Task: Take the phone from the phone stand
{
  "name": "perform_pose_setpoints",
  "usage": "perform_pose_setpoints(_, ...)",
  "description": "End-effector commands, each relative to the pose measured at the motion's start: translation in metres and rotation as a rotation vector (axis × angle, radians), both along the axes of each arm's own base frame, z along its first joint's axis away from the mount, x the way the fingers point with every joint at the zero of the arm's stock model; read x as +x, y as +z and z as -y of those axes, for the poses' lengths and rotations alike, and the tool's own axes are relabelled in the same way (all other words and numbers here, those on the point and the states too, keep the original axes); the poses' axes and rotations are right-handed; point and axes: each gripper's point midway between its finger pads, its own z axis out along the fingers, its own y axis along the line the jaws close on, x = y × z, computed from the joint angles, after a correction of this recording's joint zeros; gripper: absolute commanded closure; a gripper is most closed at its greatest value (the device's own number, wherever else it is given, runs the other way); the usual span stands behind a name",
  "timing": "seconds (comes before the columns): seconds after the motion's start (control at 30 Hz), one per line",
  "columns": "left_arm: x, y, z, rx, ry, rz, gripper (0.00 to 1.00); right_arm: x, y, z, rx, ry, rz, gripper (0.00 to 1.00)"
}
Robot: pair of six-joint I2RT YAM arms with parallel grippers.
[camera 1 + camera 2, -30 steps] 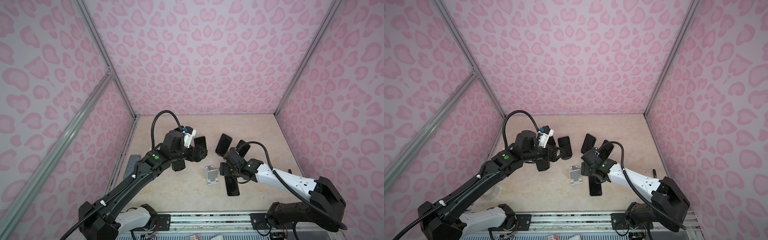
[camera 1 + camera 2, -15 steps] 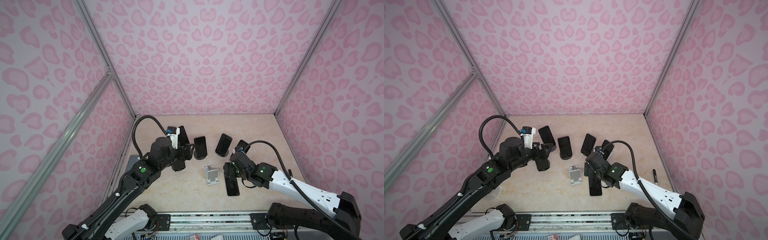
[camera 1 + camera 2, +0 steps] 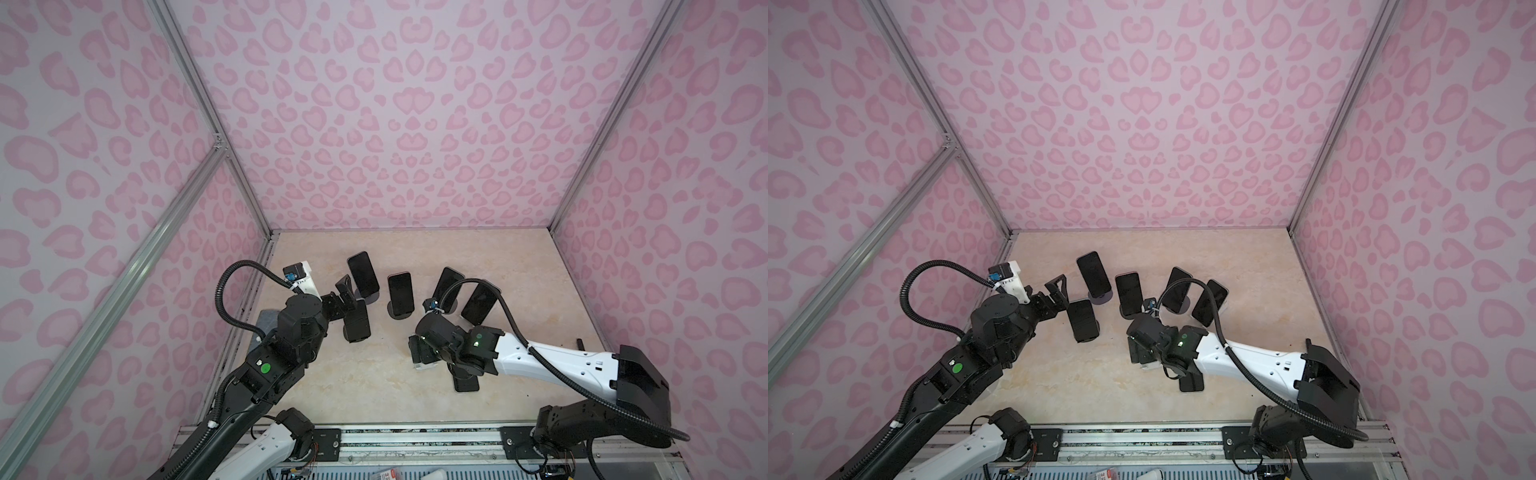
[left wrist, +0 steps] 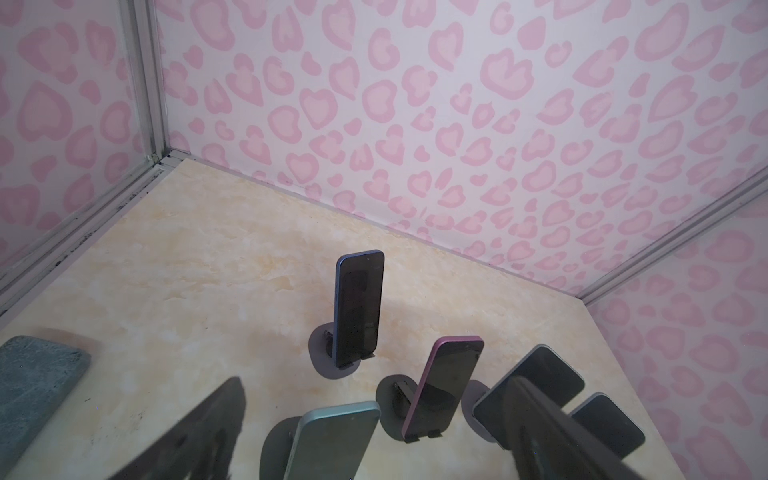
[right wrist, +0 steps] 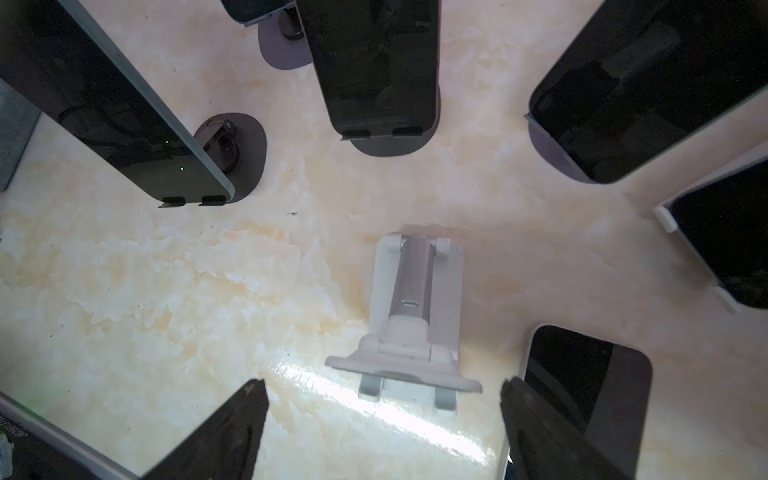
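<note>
Phone (image 4: 332, 440) on stand (image 4: 274, 436): rigid, glass-faced, judged light, slippery and fragile; best gripped across its long edges. Left tool (image 3: 1052, 294) is spread wide, empty; right tool (image 5: 382, 384) likewise.

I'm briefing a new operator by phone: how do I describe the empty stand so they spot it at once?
Look at the front middle of the table, where the right gripper points down. The stand sits on the table just below its open fingers. It is the only empty stand; each neighbour props up a dark-screened phone.
</note>
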Motion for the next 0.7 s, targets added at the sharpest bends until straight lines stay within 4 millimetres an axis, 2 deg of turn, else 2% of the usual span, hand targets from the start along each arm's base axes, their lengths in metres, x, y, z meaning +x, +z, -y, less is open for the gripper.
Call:
perform_pose_setpoints(0.0,0.004,0.011,-0.004,-0.026,0.035,0.038,0.00,0.006,-0.006,0.004,-0.030,-0.049,0.011,0.09)
perform_pose_setpoints(0.13,0.005,0.009,0.000,-0.025,0.017,0.032,0.00,0.007,-0.019,0.006,-0.038,-0.083,-0.004,0.09)
perform_pose_setpoints(0.37,0.008,0.005,0.005,-0.028,0.000,0.018,0.00,0.009,-0.034,0.005,-0.050,-0.117,-0.023,0.20)
perform_pose_setpoints(0.67,0.009,0.003,0.004,-0.038,-0.001,0.016,0.00,0.011,-0.050,0.006,-0.035,-0.143,-0.011,0.27)
